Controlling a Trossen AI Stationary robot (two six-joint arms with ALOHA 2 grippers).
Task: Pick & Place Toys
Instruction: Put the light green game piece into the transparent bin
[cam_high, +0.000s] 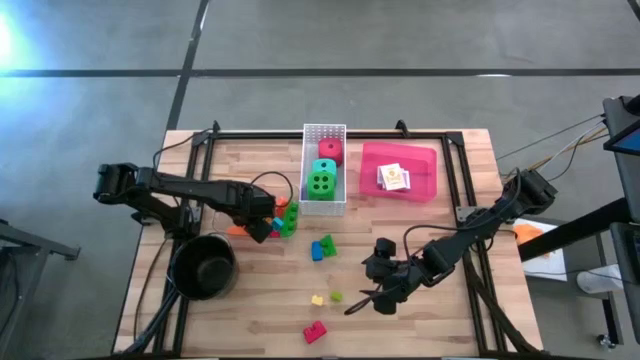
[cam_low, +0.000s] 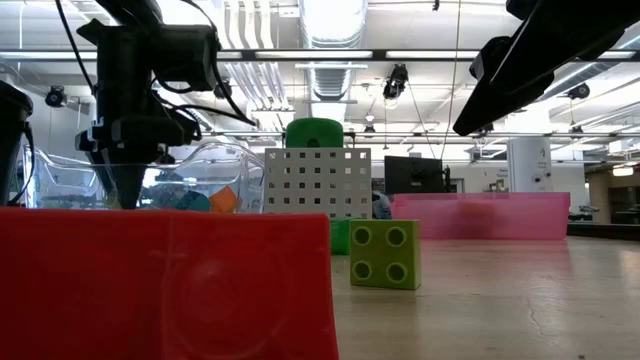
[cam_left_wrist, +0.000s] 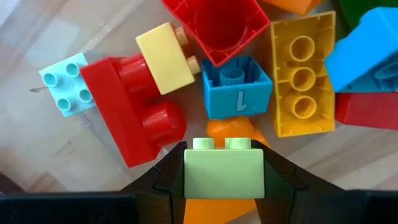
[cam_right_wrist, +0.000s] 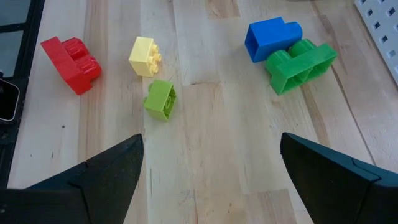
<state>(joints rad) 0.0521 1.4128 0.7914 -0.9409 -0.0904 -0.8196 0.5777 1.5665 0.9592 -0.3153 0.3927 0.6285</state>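
Left gripper (cam_left_wrist: 224, 177) over a heap of plastic building bricks (cam_left_wrist: 249, 81) beside the white perforated basket (cam_high: 324, 135), fingers (cam_left_wrist: 283, 177) pinching a pale green two-stud brick (cam_left_wrist: 224, 171). Right gripper (cam_right_wrist: 208, 168) above bare wooden counter (cam_right_wrist: 211, 124), fingers (cam_right_wrist: 112, 165) spread wide, nothing between. Near it, loose red brick (cam_right_wrist: 71, 62), yellow brick (cam_right_wrist: 144, 56), lime brick (cam_right_wrist: 161, 98), blue brick (cam_right_wrist: 270, 38) touching green brick (cam_right_wrist: 301, 63).

A pale green brick (cam_left_wrist: 224, 167) sits upright, pinched between the left fingers (cam_left_wrist: 163, 180); red, yellow and blue bricks (cam_left_wrist: 236, 87) lie jumbled just beyond.
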